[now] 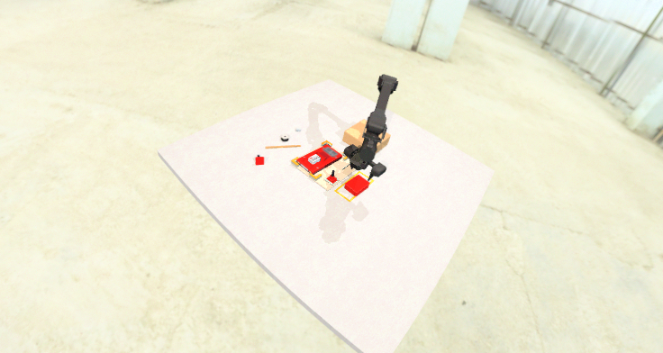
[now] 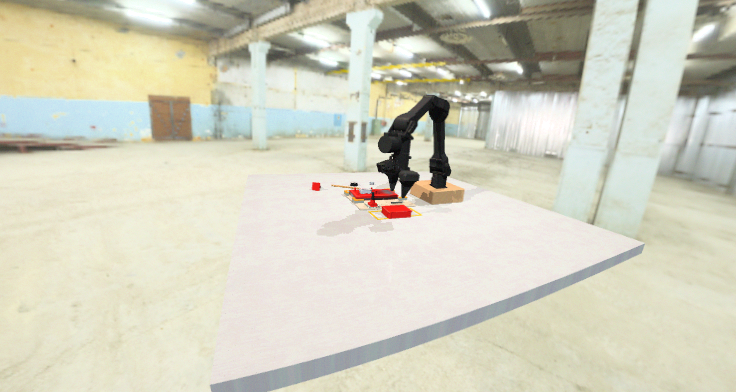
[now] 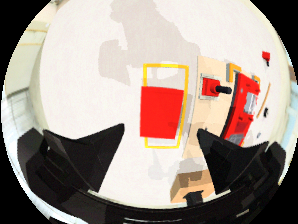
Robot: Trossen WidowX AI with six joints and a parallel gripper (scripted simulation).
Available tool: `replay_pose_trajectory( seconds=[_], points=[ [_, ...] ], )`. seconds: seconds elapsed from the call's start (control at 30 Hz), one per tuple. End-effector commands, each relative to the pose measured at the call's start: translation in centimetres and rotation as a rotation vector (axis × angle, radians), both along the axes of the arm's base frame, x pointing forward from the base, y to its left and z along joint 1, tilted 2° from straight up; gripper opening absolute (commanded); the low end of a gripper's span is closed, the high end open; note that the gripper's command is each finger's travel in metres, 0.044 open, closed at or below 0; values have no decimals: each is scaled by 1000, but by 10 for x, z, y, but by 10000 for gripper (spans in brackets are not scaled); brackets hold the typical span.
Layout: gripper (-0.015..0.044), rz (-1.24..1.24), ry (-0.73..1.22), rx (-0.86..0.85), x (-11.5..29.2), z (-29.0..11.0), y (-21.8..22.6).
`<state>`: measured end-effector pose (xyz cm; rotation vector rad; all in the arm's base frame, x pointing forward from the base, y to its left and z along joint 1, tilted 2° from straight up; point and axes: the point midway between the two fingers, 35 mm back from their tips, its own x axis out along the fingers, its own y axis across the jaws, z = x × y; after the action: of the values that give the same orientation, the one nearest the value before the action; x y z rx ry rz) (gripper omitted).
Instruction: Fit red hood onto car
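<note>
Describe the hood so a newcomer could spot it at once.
Start at the black robot arm on its tan base block. Just in front of it lies the red flat-topped square hood, alone inside a yellow outline on the pale table. Unlike the larger red car chassis nearby, it carries no engine.

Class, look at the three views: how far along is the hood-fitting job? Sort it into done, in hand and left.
Done: the engine sits on the chassis in its jig. In hand: the gripper is open and empty above the table, beside the hood, which lies in its yellow outline untouched. Left: grasp the hood, carry it over, seat it on the pegs, then withdraw.
</note>
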<state>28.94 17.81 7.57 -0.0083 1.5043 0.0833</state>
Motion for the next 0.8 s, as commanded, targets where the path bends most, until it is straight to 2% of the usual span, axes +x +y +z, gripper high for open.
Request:
replay_pose_trajectory(
  seconds=[0.0, 0.77],
  points=[
    [440, -9, 10, 3, -2, -1, -1],
    [440, -9, 10, 3, 0, -17, 0]
  ],
)
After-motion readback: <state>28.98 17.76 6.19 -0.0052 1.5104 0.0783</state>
